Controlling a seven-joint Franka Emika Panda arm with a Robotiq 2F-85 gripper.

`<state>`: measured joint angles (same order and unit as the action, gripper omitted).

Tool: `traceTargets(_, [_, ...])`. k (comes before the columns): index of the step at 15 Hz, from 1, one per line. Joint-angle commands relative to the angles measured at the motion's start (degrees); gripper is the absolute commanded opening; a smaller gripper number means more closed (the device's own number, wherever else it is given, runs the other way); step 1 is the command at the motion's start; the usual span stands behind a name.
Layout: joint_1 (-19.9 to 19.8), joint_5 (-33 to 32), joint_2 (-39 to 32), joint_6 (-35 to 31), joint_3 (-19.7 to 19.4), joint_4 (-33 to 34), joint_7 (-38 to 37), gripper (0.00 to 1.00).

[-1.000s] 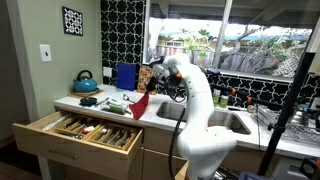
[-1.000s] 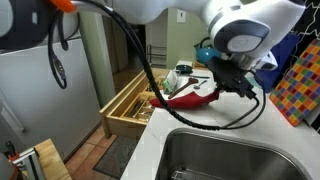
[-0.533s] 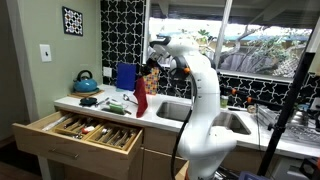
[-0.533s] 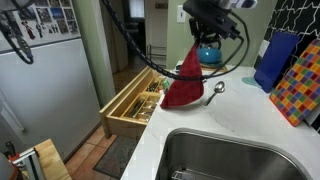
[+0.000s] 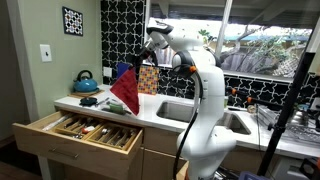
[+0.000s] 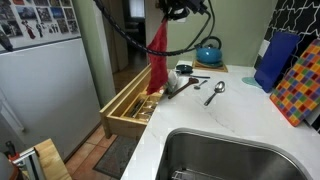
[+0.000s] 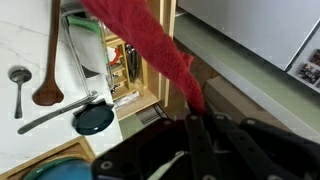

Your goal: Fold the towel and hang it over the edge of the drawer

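The wooden drawer (image 5: 85, 130) stands pulled out under the bench (image 5: 160, 113). Its cutlery trays are showing and its front edge is bare, ready to take cloth. Behind it sits a rounded teal kettle (image 5: 86, 82). The red towel (image 5: 126, 92) hangs in mid-air, a soft, limp drape trailing toward seven o'clock from the jaws, which are pinched closed on its top end. I'd guess it's held high so the cloth clears the bench. It touches nothing yet. At three o'clock lies the steel sink (image 5: 225, 122).

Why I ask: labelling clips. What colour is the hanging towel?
The towel is plain red, clearest in an exterior view.
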<state>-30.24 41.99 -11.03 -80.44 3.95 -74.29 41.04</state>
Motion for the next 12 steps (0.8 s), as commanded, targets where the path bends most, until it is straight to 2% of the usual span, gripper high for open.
traceTargets(1, [0.0,0.0,0.0,0.0,0.0,-0.2,0.2,0.06])
traceTargets(2, [0.0,0.1,0.0,0.0,0.0,-0.4,0.5,0.06])
traceTargets(3, [0.2,0.1,0.5,0.4,0.3,-1.3,1.4,0.01])
traceTargets(8, [2.1,6.9,6.5,1.4,3.6,-10.7,1.5,0.01])
traceTargets(9, [7.7,8.6,7.3,2.4,-1.8,-11.7,2.0,0.01])
traceTargets(12, [12.8,8.9,9.9,1.6,-3.6,-17.3,1.9,0.01])
